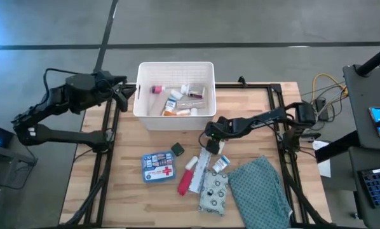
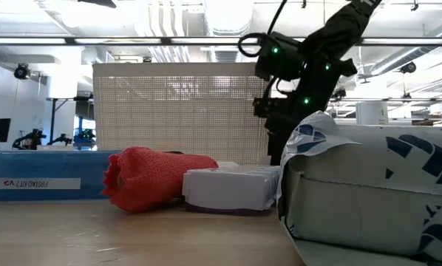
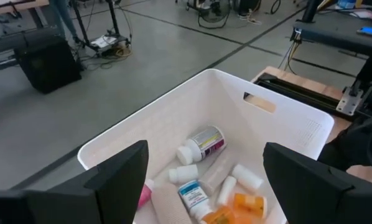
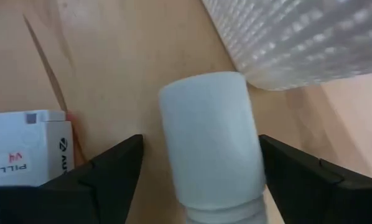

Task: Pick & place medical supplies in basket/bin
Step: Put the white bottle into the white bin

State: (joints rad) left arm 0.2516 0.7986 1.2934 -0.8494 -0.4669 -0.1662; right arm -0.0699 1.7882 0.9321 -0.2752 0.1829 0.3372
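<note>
While my right gripper (image 4: 198,168) hangs low over the middle of the table (image 1: 126,191), just in front of the basket (image 1: 175,69), a white bottle (image 4: 209,140) lies on its side between my fingers (image 4: 111,168). It is a smooth, matte plastic cylinder with a softly rounded shoulder. My fingers sit wide on either side of it with bare wood showing in the gaps, so I am not gripping it. My right arm reaches in from the table's right edge, stretched long and bent down at the wrist.

Beside the bottle lies a flat white pill box (image 4: 27,149) with printed lettering. The basket is white plastic, rectangular with rounded corners and finely perforated walls, set at the table's far edge. Inside it lie several bottles (image 3: 201,144) and an orange vial (image 3: 245,205).

Nearer the front edge are the blue first-aid box (image 1: 159,166) with its red cross, a small dark square (image 1: 178,150), a red tube (image 1: 186,180), a patterned pouch (image 1: 214,192) and a crumpled teal cloth (image 1: 257,186).

My left gripper (image 3: 204,186) hovers just outside the basket's left end, fingers wide and holding nothing, its arm folded back beyond the table's left edge.
</note>
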